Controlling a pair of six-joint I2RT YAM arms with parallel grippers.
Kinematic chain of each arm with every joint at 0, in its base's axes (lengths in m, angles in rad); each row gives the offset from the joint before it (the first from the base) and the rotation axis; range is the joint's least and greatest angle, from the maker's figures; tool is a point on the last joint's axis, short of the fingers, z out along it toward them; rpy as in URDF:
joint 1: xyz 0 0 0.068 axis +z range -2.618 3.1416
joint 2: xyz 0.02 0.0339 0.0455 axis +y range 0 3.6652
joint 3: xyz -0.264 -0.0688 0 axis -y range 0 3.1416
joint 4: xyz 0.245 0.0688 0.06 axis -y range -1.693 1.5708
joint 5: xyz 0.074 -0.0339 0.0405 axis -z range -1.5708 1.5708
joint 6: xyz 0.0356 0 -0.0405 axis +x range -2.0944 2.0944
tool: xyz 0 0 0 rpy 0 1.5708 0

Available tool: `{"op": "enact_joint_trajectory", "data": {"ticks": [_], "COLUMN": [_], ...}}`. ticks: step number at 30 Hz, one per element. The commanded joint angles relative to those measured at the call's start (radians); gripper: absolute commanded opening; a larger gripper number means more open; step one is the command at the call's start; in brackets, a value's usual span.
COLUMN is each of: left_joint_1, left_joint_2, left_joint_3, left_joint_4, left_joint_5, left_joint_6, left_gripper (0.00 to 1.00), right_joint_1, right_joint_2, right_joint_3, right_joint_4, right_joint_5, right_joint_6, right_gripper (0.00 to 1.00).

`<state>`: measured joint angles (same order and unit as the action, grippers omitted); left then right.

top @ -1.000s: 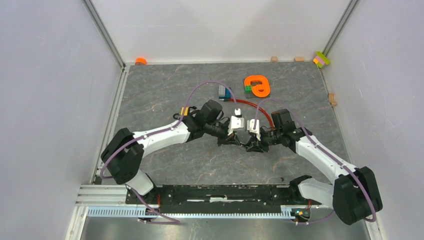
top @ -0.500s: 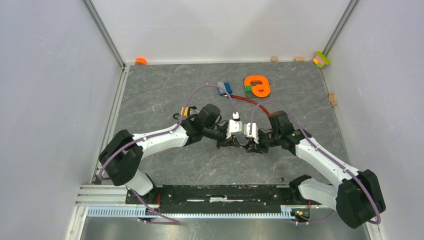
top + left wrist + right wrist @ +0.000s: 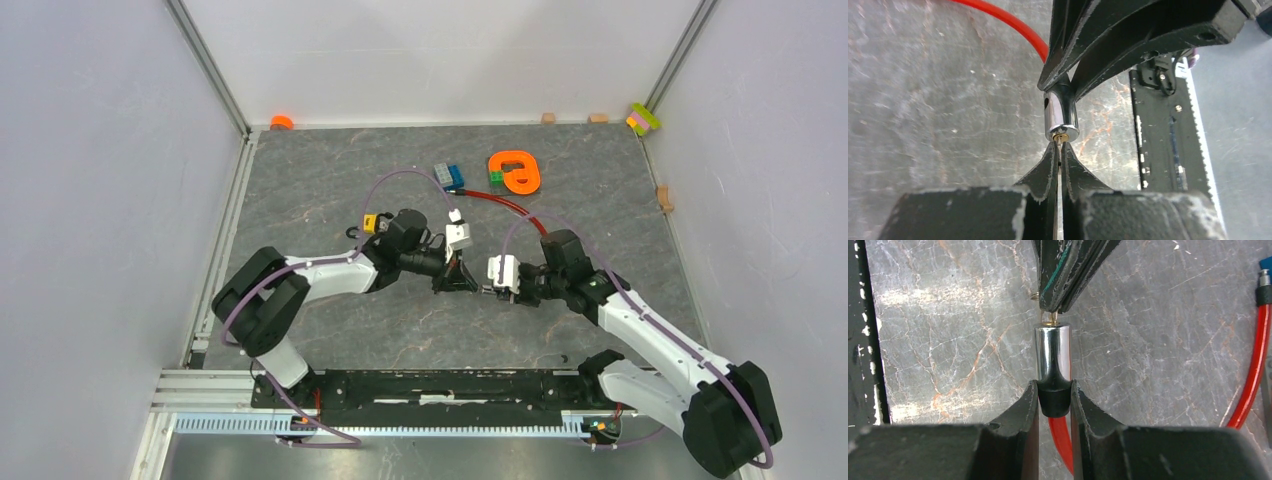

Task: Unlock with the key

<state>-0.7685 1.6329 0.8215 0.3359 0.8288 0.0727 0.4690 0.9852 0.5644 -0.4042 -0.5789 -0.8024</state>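
"Grey marbled tabletop (image 3: 330, 190) from above: where do things stand?"

"Both arms meet mid-table. The left gripper (image 3: 468, 283) and right gripper (image 3: 498, 291) point nose to nose, with a thin red cable (image 3: 510, 207) lying beyond them. What they hold between them is too small to make out here."

"And the left wrist camera?"

"Its fingers (image 3: 1045, 170) are clenched on the thin silver-grey metal key (image 3: 1059, 150), seen edge-on. The tip is at the brass face (image 3: 1062, 135) of a short chrome lock cylinder (image 3: 1060, 112). A small side hole in that cylinder looks empty."

"The right wrist?"

"Those fingers (image 3: 1028, 405) grasp the cylinder by its black collar (image 3: 1054, 400), with the red cable running out beneath. The key comes in from above, but I cannot tell how deep it sits. The cable's metal-tipped end (image 3: 1263, 277) lies apart at the right edge."

"So, progress?"

"I judge the picking up and lining up done, and insertion begun or just finished. The turn is left."
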Motion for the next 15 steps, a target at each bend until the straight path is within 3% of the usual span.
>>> {"op": "enact_joint_trajectory", "data": {"ticks": [1,6,8,15], "left_joint_1": [0.034,0.071,0.081,0.095], "left_joint_2": [0.062,0.093,0.104,0.171], "left_joint_3": [-0.048,-0.077,-0.075,-0.027], "left_joint_4": [0.061,0.108,0.105,0.070], "left_joint_5": [0.127,0.147,0.156,0.187], "left_joint_6": [-0.243,-0.304,-0.316,-0.397], "left_gripper": [0.02,0.02,0.02,0.02], "right_joint_1": [-0.017,-0.015,-0.016,-0.015], "right_joint_2": [-0.006,0.034,0.028,0.048], "right_joint_3": [-0.027,-0.008,-0.011,0.014], "right_joint_4": [0.008,-0.024,-0.008,0.022], "right_joint_5": [0.070,0.055,0.065,0.090], "right_joint_6": [-0.041,-0.046,-0.040,-0.011], "right_gripper": [0.10,0.42,0.47,0.49]}}
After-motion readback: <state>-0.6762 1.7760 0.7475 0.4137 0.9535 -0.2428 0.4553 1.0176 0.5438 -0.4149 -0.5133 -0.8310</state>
